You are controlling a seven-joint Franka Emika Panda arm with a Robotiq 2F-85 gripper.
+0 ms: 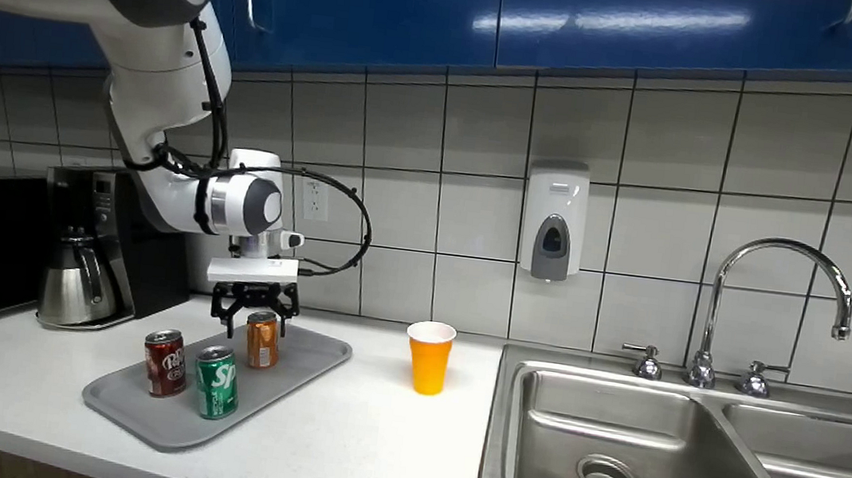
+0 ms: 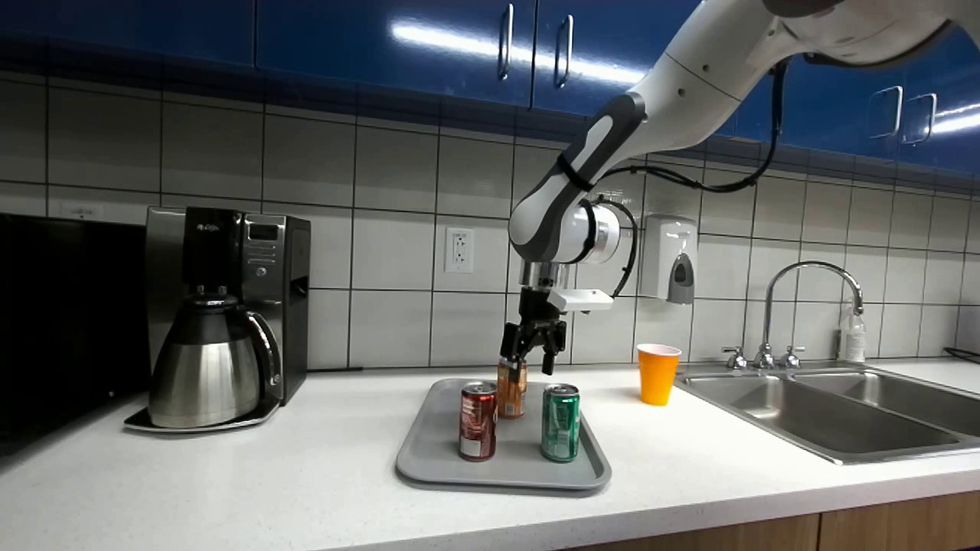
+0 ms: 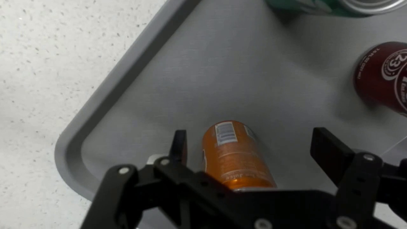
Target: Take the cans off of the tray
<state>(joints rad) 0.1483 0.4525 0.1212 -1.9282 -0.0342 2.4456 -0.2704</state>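
The grey tray (image 1: 160, 424) lies on the counter and bears three upright cans. It also shows in an exterior view (image 2: 521, 474) and the wrist view (image 3: 222, 73). The orange-bronze can (image 1: 263, 342) stands toward the back, the dark red can (image 2: 478, 421) and the green can (image 2: 560, 425) toward the front. My gripper (image 1: 256, 329) is open and points down at the orange can. In the wrist view, the orange can (image 3: 237, 156) is between the open fingers, nearer the left finger, with gaps on both sides. The gripper body hides its top.
A yellow-orange cup (image 1: 428, 361) stands on the counter between the tray and the steel sink (image 1: 496, 447). A coffee maker with a steel carafe (image 2: 207, 375) and a dark microwave (image 2: 69, 329) stand on the opposite side. Blue cabinets (image 2: 398, 53) hang above.
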